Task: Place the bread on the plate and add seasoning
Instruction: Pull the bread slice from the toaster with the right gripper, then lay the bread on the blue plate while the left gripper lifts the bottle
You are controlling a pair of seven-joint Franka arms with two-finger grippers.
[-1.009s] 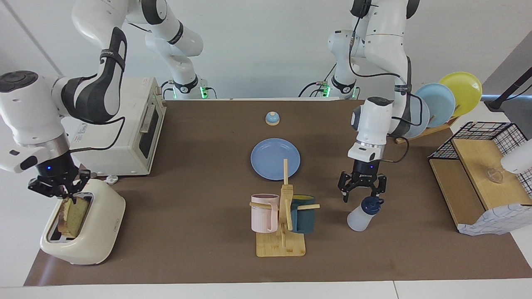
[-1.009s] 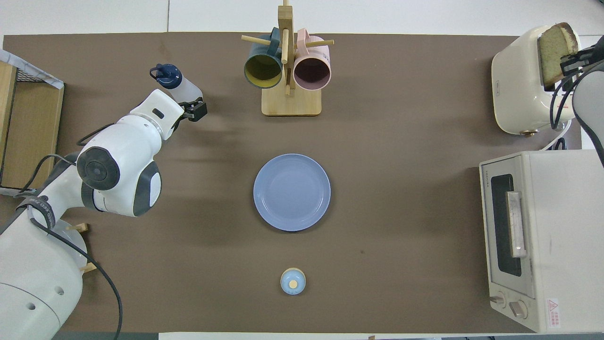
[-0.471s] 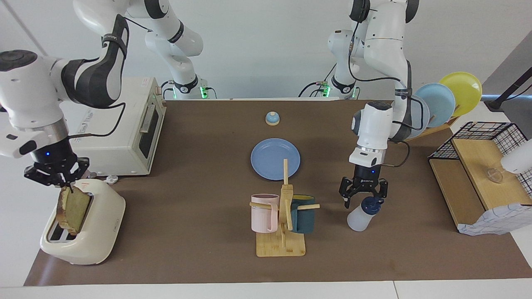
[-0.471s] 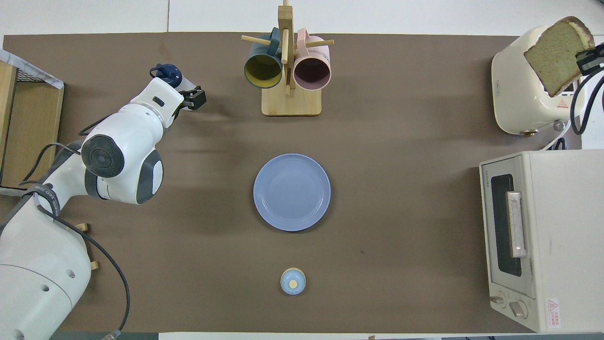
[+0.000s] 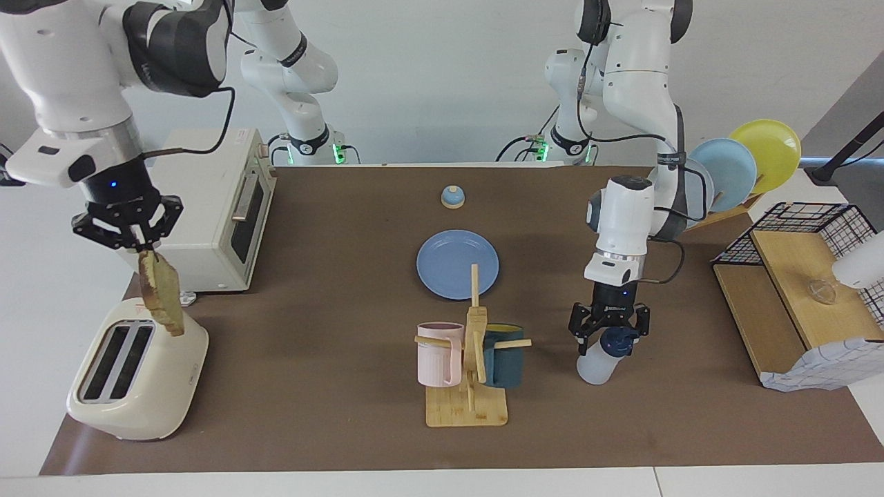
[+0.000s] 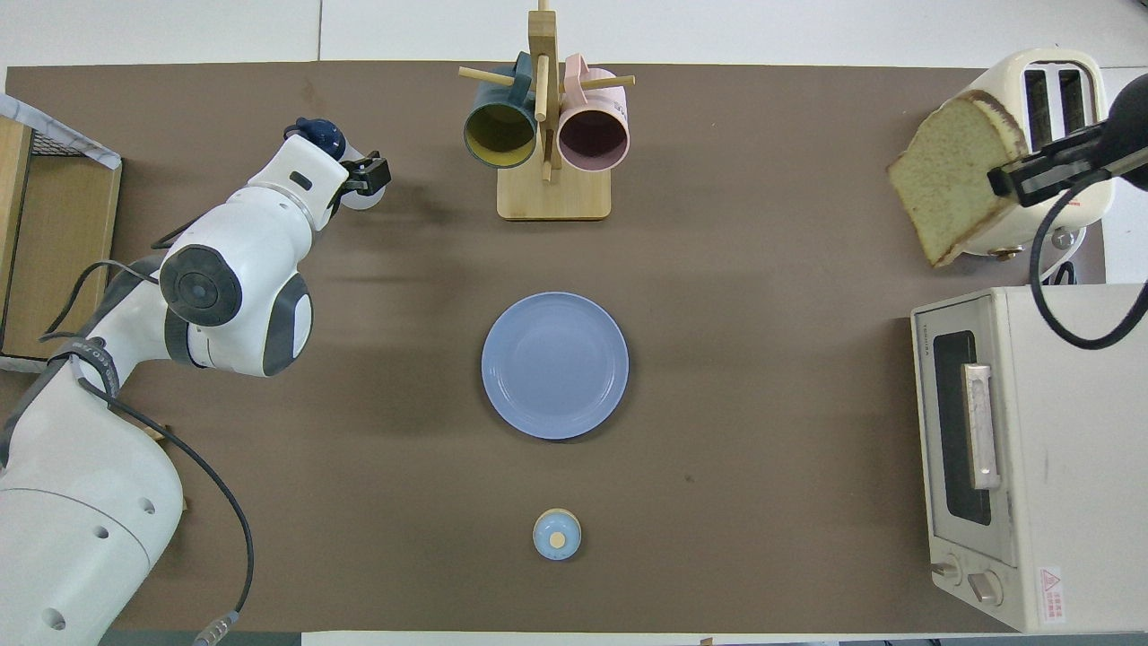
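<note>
Right gripper (image 5: pixel 143 246) holds bread (image 5: pixel 160 293) aloft (tilted).

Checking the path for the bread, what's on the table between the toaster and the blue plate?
Nothing: the overhead view shows bare brown table between toaster and plate.

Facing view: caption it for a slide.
Right gripper holds the bread above the toaster; left gripper is down at the seasoning.

Blue plate (image 5: pixel 457 264), navy-capped seasoning (image 5: pixel 601 359)
</note>
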